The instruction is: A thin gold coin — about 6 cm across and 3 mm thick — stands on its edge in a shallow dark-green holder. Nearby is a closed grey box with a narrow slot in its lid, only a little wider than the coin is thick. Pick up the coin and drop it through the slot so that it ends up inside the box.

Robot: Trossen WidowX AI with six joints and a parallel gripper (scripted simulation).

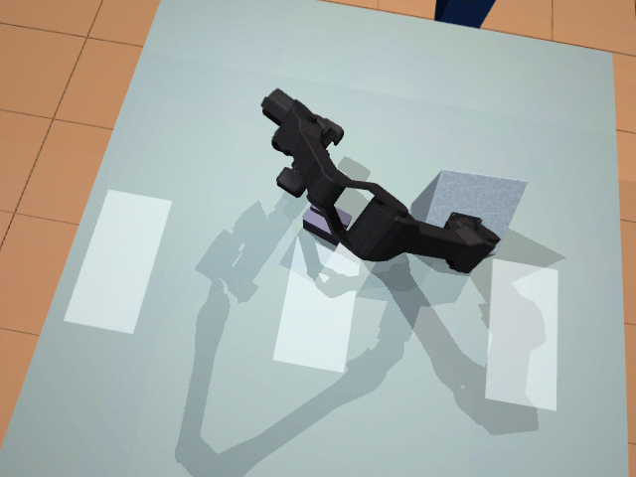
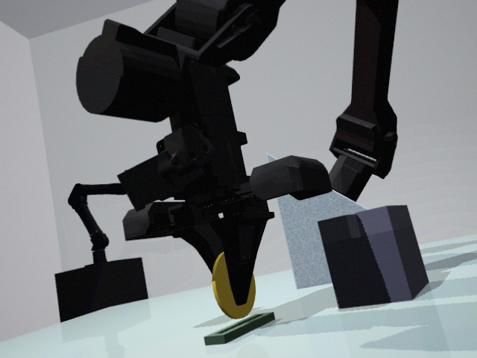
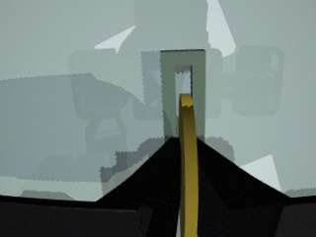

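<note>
The gold coin (image 2: 220, 283) (image 3: 189, 197) is upright on edge between the fingers of my gripper (image 2: 235, 297) (image 3: 183, 147), which is shut on it. The coin's lower rim is just above the dark-green holder (image 2: 215, 339) (image 3: 169, 89), with a small gap in the exterior view. The near finger covers part of the coin's face. In the wrist view the coin lines up roughly with the holder's groove. The closed grey box (image 1: 321, 220) (image 2: 358, 265) looks purplish and stands to the right of the coin in the exterior view. The arm partly covers its lid in the top view, and its slot is not clearly seen.
A speckled light-grey slanted panel (image 1: 477, 197) (image 2: 308, 242) stands behind the box, near the arm's lower part. A black block (image 2: 100, 286) with a small dark arm shape on it shows at the left of the exterior view. Shadows and bright patches lie across the table.
</note>
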